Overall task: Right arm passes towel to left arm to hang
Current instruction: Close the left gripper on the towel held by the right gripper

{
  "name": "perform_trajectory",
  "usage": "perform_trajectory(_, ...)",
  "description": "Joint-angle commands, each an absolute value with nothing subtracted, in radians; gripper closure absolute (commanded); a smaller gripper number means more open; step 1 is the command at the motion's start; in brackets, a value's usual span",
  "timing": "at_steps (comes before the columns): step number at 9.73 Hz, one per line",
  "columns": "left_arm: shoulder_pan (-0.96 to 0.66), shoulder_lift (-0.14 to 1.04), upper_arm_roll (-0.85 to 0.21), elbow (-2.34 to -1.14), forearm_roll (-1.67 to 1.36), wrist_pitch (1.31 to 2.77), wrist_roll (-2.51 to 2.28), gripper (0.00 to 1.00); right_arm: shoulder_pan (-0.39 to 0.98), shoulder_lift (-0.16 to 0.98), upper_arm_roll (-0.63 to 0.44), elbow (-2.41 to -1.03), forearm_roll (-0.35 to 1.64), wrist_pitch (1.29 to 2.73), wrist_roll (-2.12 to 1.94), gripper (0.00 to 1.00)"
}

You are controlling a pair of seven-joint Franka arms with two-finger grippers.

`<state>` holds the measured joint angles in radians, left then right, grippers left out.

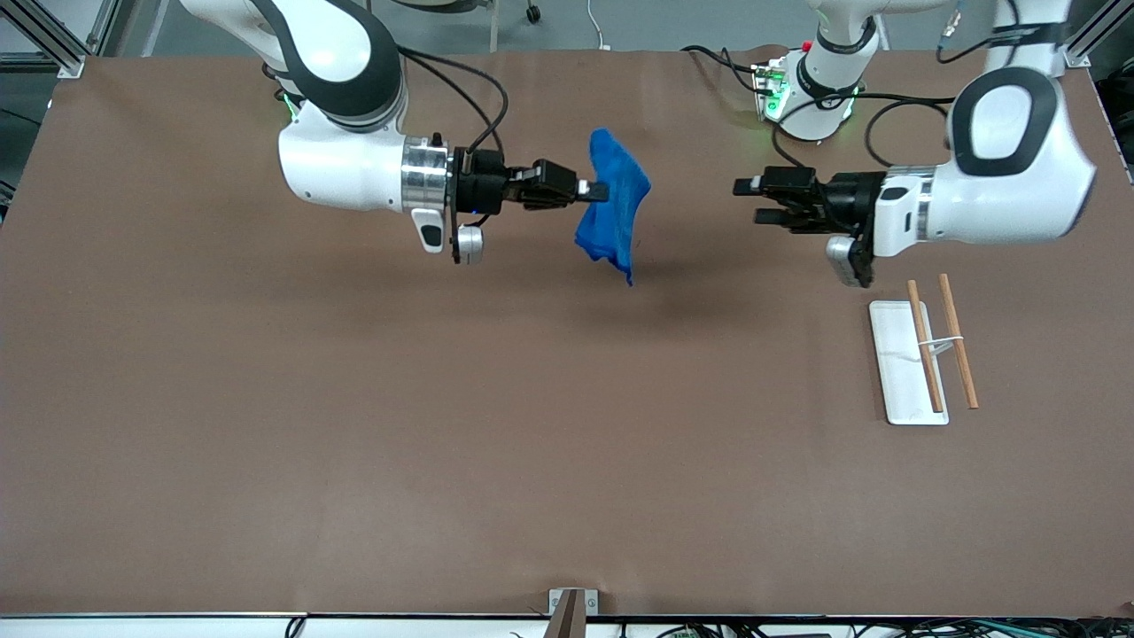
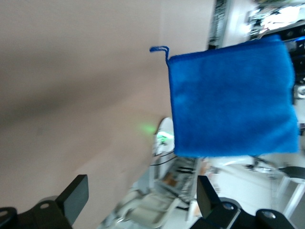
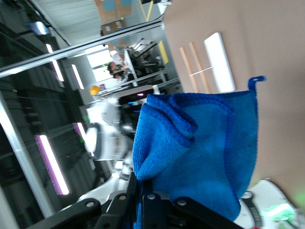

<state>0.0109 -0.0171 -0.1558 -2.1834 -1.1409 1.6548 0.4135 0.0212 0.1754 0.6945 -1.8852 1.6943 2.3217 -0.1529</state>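
The bright blue towel hangs in the air over the middle of the table. My right gripper is shut on its edge and holds it up, pointing toward the left arm's end. My left gripper is open and empty, level with the towel and pointing at it, a short gap away. In the left wrist view the towel hangs flat ahead of the open fingers, its loop at one corner. In the right wrist view the towel bunches out of the shut jaws.
A white rack base with two wooden rods lies on the brown table toward the left arm's end, nearer the front camera than the left gripper. Cables run by the arm bases.
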Motion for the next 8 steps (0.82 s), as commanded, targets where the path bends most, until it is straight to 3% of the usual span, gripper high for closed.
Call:
perform_trajectory(1, -0.014, -0.031, -0.158, -2.284, -1.285, 1.716, 0.466, 0.00, 0.050, 0.181, 0.698, -1.853, 1.808, 2.325, -0.161, 1.00)
perform_trajectory(8, -0.104, -0.008, -0.207, -2.396, -1.790, 1.807, 0.659, 0.00, 0.083, 0.183, 0.704, -1.839, 1.924, 2.356, -0.161, 1.00)
